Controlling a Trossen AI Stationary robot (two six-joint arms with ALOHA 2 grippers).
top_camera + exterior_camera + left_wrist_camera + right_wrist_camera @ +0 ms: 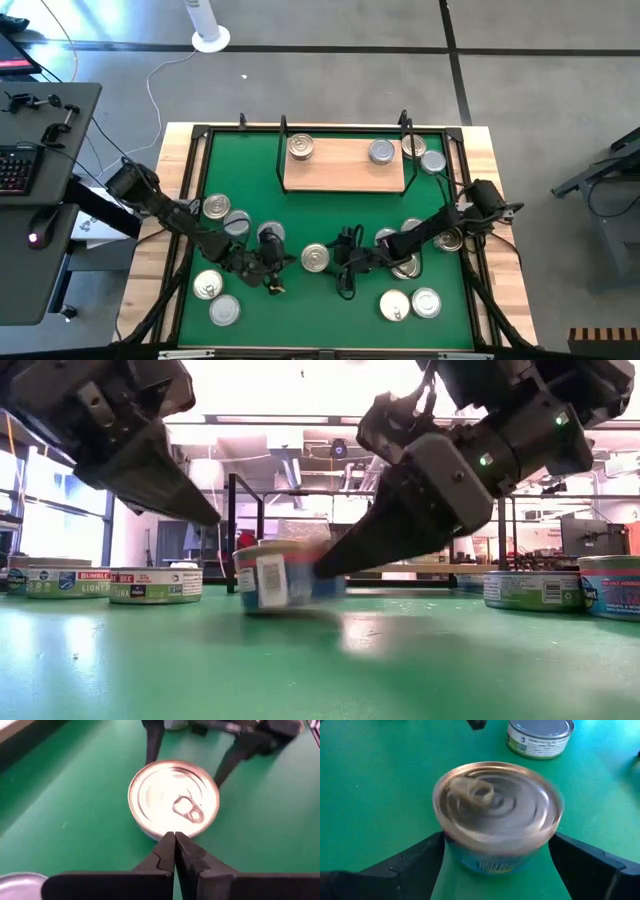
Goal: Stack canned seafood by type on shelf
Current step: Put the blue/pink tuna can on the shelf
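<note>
A gold-lidded can [315, 258] sat on the green mat [300, 215], near its middle, in front of the wooden shelf [343, 166]. The right gripper [495, 855] straddled the can, fingers spread at both sides; contact could not be told. The left gripper [174, 851], fingers pressed together, hovered just beside it.

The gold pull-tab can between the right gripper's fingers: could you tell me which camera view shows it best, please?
The left wrist view shows the gold pull-tab can best: its whole lid is sharp and unobstructed. The right wrist view has it large but blurred, the low view shows its blurred side, and the high view shows it small.
</note>
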